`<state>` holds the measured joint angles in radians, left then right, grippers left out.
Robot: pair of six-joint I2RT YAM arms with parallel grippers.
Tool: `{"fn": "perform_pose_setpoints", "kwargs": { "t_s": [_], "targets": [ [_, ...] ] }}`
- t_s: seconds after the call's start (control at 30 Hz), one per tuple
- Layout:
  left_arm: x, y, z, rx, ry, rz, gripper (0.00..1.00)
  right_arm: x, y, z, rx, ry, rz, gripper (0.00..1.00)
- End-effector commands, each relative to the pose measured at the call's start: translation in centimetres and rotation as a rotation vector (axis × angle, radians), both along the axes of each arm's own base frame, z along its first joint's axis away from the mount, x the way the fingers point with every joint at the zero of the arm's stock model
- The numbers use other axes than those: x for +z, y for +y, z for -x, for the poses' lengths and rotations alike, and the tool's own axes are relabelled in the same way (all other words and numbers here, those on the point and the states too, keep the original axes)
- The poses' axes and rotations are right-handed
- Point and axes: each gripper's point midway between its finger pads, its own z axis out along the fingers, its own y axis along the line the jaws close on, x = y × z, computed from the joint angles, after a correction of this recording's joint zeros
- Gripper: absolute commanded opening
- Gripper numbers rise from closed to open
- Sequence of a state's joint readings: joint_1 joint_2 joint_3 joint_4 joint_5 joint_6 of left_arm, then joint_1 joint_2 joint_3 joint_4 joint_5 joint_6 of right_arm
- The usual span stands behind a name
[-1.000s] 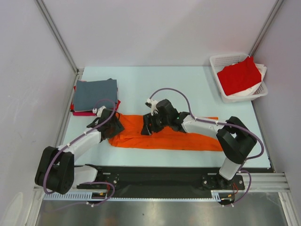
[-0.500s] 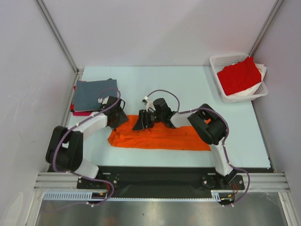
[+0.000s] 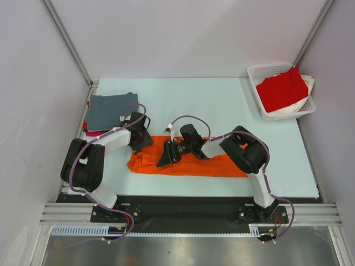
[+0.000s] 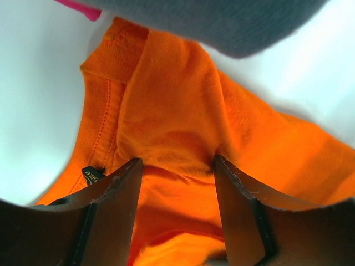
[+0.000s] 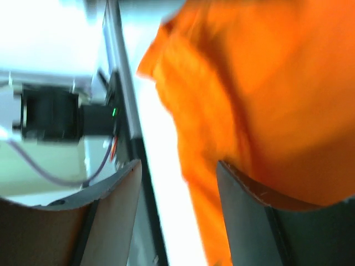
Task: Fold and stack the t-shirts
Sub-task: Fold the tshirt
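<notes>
Left wrist: orange t-shirt (image 4: 166,105) lies directly beneath the left gripper (image 4: 176,162).

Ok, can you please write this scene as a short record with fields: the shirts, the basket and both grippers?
orange shirt: a long strip on the table, near side
grey shirt: folded, at the far left
red shirt: in the basket, far right corner
left gripper: open, at the strip's left end
right gripper: open, over the strip, left of its middle
</notes>
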<state>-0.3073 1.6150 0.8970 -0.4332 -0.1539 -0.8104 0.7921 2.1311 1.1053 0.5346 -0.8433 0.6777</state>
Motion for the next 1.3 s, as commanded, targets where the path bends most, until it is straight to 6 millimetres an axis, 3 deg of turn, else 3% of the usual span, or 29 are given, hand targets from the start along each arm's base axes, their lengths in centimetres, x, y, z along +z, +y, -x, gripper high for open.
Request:
{"fn": "perform_pose_setpoints", "kwargs": {
  "t_s": [0.0, 0.03, 0.1, 0.17, 0.27, 0.4, 0.47, 0.5, 0.57, 0.6, 0.63, 0.7, 0.73, 0.8, 0.83, 1.07, 1.2, 1.27],
  "targets": [
    [-0.6, -0.1, -0.4, -0.011, 0.012, -0.008, 0.60, 4.0, -0.3, 4.5, 0.118, -0.041, -0.101, 0.62],
    [-0.6, 0.0, -0.4, -0.011, 0.013, -0.010, 0.60, 5.5, -0.5, 5.2, 0.127, -0.066, -0.125, 0.62],
    [-0.7, 0.1, -0.3, -0.008, 0.012, -0.016, 0.60, 5.5, -1.3, 6.7, 0.148, -0.077, -0.109, 0.62],
    [-0.6, 0.1, -0.3, -0.009, 0.009, -0.017, 0.60, 6.8, -1.9, 7.8, 0.159, -0.129, -0.098, 0.63],
    [0.0, 0.3, -0.2, -0.006, -0.010, -0.018, 0.60, 7.7, -2.5, 6.9, 0.088, -0.195, -0.030, 0.64],
    [0.6, 0.3, 0.0, -0.003, -0.026, -0.011, 0.60, 8.1, -1.5, 2.2, -0.044, -0.307, 0.068, 0.67],
    [0.6, 0.2, 0.1, -0.005, -0.023, -0.005, 0.60, 7.7, -1.2, 0.4, -0.076, -0.301, 0.080, 0.68],
    [0.6, 0.2, 0.1, -0.006, -0.022, -0.002, 0.61, 6.5, -1.0, -0.5, -0.088, -0.289, 0.099, 0.68],
    [0.4, 0.1, 0.2, -0.006, -0.013, 0.003, 0.61, 6.9, -0.3, -2.4, -0.119, -0.293, 0.080, 0.68],
    [0.3, 0.0, 0.2, -0.006, -0.008, 0.005, 0.61, 5.6, 0.0, -2.9, -0.120, -0.271, 0.094, 0.68],
    [0.4, 0.0, 0.2, -0.005, -0.007, 0.007, 0.61, 6.1, 0.6, -3.8, -0.130, -0.272, 0.074, 0.68],
    [0.2, 0.0, 0.2, -0.004, -0.003, 0.006, 0.61, 5.3, 0.8, -4.7, -0.136, -0.253, 0.073, 0.68],
    [0.2, -0.1, 0.2, -0.003, 0.000, 0.008, 0.61, 4.0, 1.1, -5.1, -0.136, -0.238, 0.084, 0.68],
    [0.1, -0.1, 0.2, -0.003, 0.004, 0.010, 0.61, 4.0, 1.6, -5.8, -0.133, -0.219, 0.062, 0.68],
    [0.1, -0.1, 0.2, 0.000, 0.007, 0.010, 0.61, 2.7, 2.0, -6.0, -0.128, -0.199, 0.059, 0.68],
    [-0.1, -0.3, -0.1, 0.002, 0.016, 0.010, 0.61, 1.2, 2.6, -4.7, -0.078, -0.085, 0.037, 0.68],
    [-0.3, -0.2, -0.2, 0.004, 0.023, 0.007, 0.61, -0.1, 2.0, -1.5, -0.030, -0.024, 0.057, 0.66],
    [-0.5, -0.2, -0.2, 0.003, 0.029, 0.004, 0.61, 0.3, 2.0, 0.0, -0.002, -0.020, 0.023, 0.66]
  ]
}}
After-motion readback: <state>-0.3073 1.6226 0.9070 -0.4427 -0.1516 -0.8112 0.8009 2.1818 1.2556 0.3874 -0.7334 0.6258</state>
